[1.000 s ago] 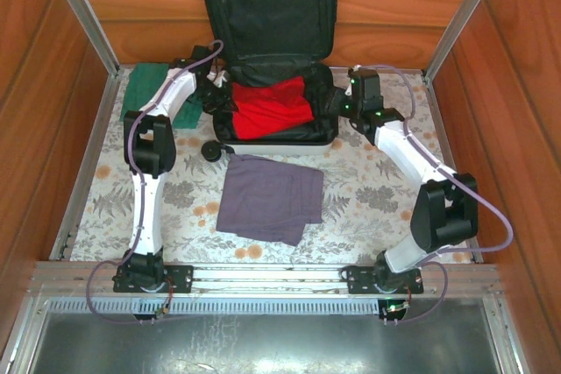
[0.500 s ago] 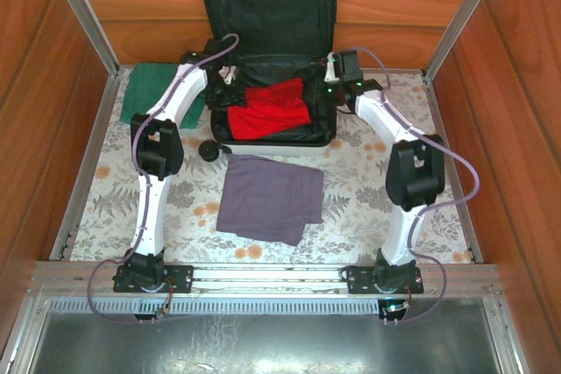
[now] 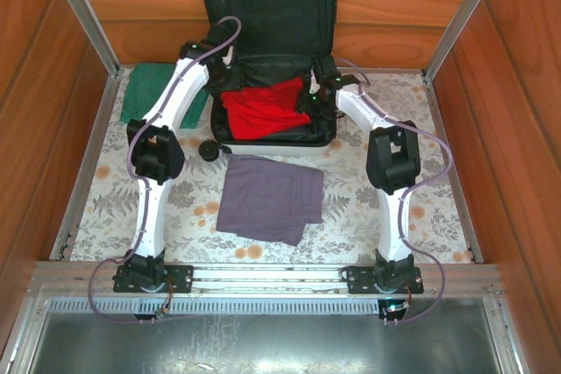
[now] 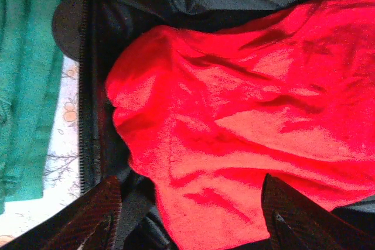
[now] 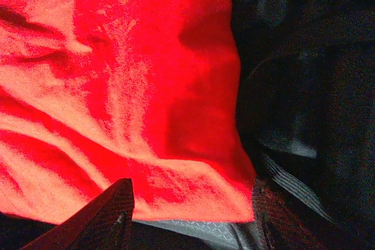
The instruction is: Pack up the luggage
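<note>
The left gripper [image 4: 193, 206] has just opened, leaving the red garment [image 3: 263, 107] packed in the luggage [image 3: 272, 144]; the right gripper [image 5: 190, 203] hovers open.

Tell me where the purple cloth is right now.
In the top view, the purple cloth lies flat on the table, about centred left to right, just in front of the open suitcase.
</note>
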You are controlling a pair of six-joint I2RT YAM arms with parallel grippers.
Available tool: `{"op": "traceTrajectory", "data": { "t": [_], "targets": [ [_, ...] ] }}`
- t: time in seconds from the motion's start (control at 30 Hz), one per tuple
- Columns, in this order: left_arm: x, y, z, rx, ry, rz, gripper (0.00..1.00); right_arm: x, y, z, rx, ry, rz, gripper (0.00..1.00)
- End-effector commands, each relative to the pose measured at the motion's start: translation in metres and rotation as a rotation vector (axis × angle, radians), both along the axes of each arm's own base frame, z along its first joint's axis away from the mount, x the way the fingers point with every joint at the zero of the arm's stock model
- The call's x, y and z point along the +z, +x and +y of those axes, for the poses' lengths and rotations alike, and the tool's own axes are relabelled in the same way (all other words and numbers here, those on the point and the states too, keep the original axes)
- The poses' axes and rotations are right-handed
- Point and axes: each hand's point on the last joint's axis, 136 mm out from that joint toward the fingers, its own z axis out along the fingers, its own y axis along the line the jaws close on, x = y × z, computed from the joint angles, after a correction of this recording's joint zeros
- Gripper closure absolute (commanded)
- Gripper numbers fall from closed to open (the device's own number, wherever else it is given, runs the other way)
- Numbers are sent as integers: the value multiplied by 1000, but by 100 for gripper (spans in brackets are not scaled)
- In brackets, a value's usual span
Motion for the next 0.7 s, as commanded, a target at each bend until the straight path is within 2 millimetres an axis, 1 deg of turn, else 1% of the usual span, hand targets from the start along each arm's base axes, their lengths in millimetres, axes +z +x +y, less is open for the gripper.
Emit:
{"op": "traceTrajectory", "data": {
  "t": [0.0,0.13,0.23,0.3,0.4,0.47,0.5,0.57,0.67],
  "targets": [
    [11,3,1,37,-30,-26,37,-14,-7,-2,-15,-55,62,44],
    [-1,2,-4,29,-48,2,42,-24,-6,-5,-19,-96,81,50],
    [-9,2,-5,28,-49,15,42,-26,-7,-10,-23,-128,80,51],
    [-14,2,-7,26,-54,24,43,-23,-9,-14,-28,-154,79,50],
    [-18,2,-7,24,-57,30,43,-10,-10,-18,-26,-198,38,44],
    [-19,2,-7,25,-59,27,43,-2,-10,-19,-13,-211,14,41],
    [-19,2,-8,26,-61,26,43,-1,-10,-18,-8,-210,11,40],
    [-20,3,-10,26,-72,22,43,-4,-9,-15,5,-206,20,39],
    [-21,3,-11,32,-86,21,43,-17,-10,-7,32,-179,55,40]
  ]
}}
